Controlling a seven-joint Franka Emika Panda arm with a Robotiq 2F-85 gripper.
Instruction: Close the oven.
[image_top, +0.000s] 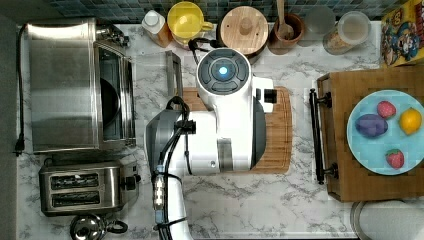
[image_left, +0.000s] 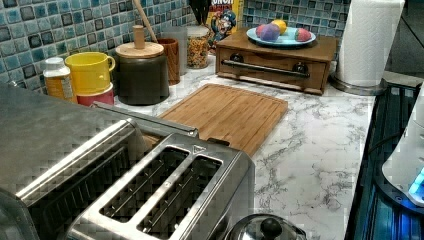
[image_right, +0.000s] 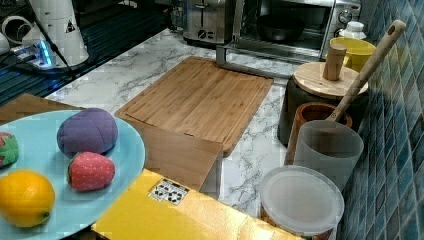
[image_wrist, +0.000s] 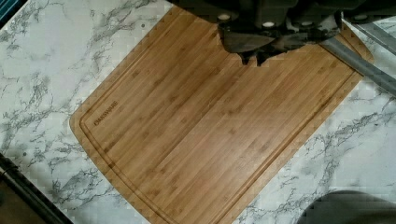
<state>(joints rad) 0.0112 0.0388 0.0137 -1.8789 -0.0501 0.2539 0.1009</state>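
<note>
The oven (image_top: 62, 85) stands at the top view's left on the marble table (image_top: 250, 200), its glass door (image_top: 150, 75) dropped open flat. The door looks stiff, hinged and fragile; lift by the bar handle (image_top: 173, 72). The gripper (image_wrist: 254, 58) hovers above the cutting board (image_wrist: 210, 121), jaws nearly together, empty.

The Franka arm (image_top: 220, 125) is seen from above in the top view, folded over itself, with its white links stacked near the middle of the picture. A round grey joint cap with a lit blue centre (image_top: 223, 71) is turned upward. A bundle of black cables (image_top: 172, 145) is carried along the arm's side. In the wrist view, the gripper (image_wrist: 252, 58) is pointed downward, with its 2 dark fingertips drawn close together.
</note>
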